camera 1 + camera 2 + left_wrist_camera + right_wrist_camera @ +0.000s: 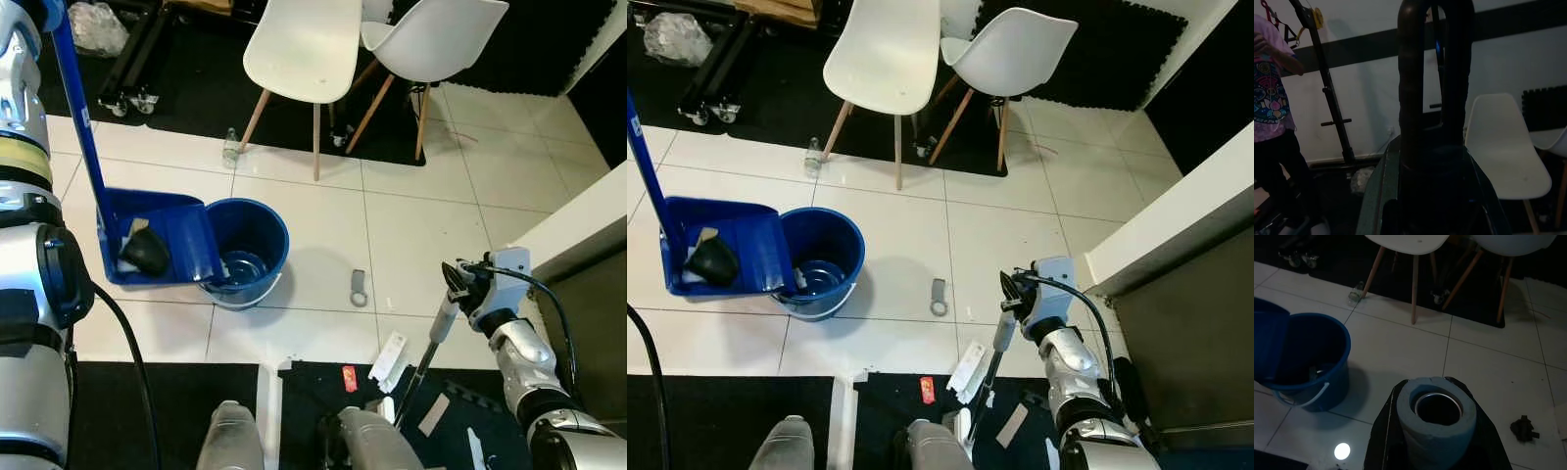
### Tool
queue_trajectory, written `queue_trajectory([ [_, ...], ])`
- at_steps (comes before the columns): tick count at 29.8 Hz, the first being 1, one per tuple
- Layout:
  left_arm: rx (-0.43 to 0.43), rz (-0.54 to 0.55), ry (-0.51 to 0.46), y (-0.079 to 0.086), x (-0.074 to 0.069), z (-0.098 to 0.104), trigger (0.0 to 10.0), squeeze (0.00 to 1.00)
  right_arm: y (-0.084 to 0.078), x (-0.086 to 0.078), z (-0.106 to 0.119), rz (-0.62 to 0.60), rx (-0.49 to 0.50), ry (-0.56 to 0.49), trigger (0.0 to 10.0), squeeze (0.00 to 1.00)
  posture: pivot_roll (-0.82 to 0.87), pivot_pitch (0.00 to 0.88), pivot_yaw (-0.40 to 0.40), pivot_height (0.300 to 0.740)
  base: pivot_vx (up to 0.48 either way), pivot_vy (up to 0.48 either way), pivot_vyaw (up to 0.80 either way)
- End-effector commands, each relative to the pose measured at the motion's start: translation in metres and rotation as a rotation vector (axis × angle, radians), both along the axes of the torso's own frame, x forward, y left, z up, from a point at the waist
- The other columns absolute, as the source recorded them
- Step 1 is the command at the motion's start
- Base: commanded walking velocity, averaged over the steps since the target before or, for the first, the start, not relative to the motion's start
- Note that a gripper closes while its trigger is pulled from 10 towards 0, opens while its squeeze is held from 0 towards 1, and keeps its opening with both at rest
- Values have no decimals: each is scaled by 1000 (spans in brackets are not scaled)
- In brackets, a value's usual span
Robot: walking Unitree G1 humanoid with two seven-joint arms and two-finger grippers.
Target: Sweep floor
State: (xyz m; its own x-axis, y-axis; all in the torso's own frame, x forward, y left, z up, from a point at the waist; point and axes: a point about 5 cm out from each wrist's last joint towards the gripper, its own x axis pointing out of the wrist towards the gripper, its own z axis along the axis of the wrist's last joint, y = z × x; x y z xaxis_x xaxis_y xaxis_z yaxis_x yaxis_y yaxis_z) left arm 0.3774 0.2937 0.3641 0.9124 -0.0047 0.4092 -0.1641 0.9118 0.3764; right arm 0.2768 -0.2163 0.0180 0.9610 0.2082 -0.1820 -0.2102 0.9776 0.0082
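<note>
The top of the blue dustpan handle (76, 108) goes out of the upper edge, so the left gripper holding it cannot be seen from the head views. In the dim left wrist view, the left gripper's fingers (1411, 88) are cut by the bottom edge. The broom handle (428, 352) disappears downward behind the robot's body, and its brush is hidden. The dark lump (145, 253) in the dustpan (186, 240) is too unclear to name.

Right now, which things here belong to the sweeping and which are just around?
Job: blue long-handled dustpan, blue plastic bucket, grey-handled broom, litter on the tiles.
Around: two white shell chairs, clear bottle.
</note>
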Motion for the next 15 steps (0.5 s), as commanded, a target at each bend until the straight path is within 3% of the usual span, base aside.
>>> queue_trajectory([
  [1, 37, -49, -34, -17, 4, 8, 10000, 0, -15, -10, -7, -18, -37, 53, 10000, 0, 98, 77, -248, 740, 0, 0, 0],
  [7, 46, -69, -25, -23, 7, 9, 10000, 0, -16, -11, -7, -19, -36, 51, 10000, 0, 97, 76, -246, 740, 0, 0, 0],
  [11, 35, -149, 7, -37, 13, 7, 10000, 0, -13, -11, -8, -28, -20, 49, 10000, 0, 102, 77, -239, 740, 0, 0, 0],
  [15, 80, -238, 63, -54, 18, 3, 10000, 0, -10, -10, -8, -38, -5, 48, 10000, 0, 110, 79, -235, 740, 0, 0, 0],
])
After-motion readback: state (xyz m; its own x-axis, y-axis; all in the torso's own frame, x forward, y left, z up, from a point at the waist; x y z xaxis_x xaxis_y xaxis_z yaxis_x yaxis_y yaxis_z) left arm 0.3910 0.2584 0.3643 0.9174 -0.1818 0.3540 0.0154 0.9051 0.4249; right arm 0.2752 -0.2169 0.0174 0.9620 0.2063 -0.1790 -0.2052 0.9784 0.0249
